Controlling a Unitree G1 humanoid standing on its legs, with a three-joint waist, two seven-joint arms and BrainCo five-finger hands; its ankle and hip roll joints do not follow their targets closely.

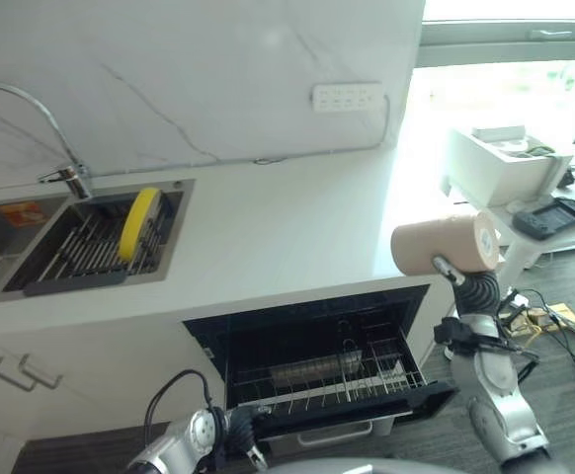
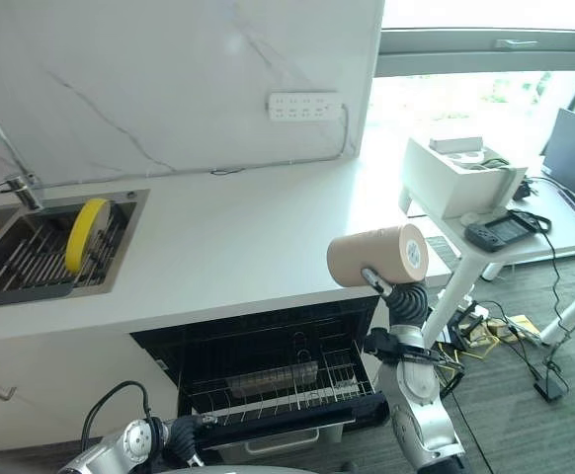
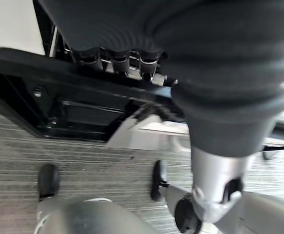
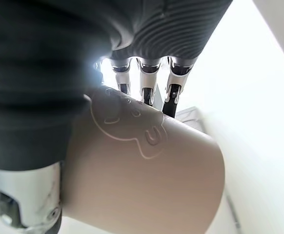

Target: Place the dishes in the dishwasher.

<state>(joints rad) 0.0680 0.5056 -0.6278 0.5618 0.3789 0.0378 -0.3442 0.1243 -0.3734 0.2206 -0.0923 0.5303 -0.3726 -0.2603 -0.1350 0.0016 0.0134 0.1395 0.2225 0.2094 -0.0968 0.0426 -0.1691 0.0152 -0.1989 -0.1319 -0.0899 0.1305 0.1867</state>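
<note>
One beige cup (image 1: 444, 244) is seen in the left eye view, held on its side above the right end of the white tabletop (image 1: 287, 232) by the right hand (image 1: 452, 271), whose dark wrist cover rises beneath it. Below the tabletop, the dishwasher (image 1: 317, 360) is open, its wire rack (image 1: 332, 380) pulled out in a drawer behind the upright front. The left hand (image 1: 248, 428) is placed at the front left edge of that drawer. A yellow plate (image 1: 140, 223) is stood on edge in the sink (image 1: 80, 247), beside the tap (image 1: 31, 128).

In the right eye view, the cup is shown level with the tabletop's front edge, well above the rack. A white side table (image 2: 505, 212) is set to the right.

In the left wrist view, the fingers (image 3: 113, 60) of the left hand are curled over the drawer's dark edge.

In the right wrist view, the fingers (image 4: 148, 85) of the right hand are wrapped over the cup's rounded wall, with the thumb closed against its other side.
</note>
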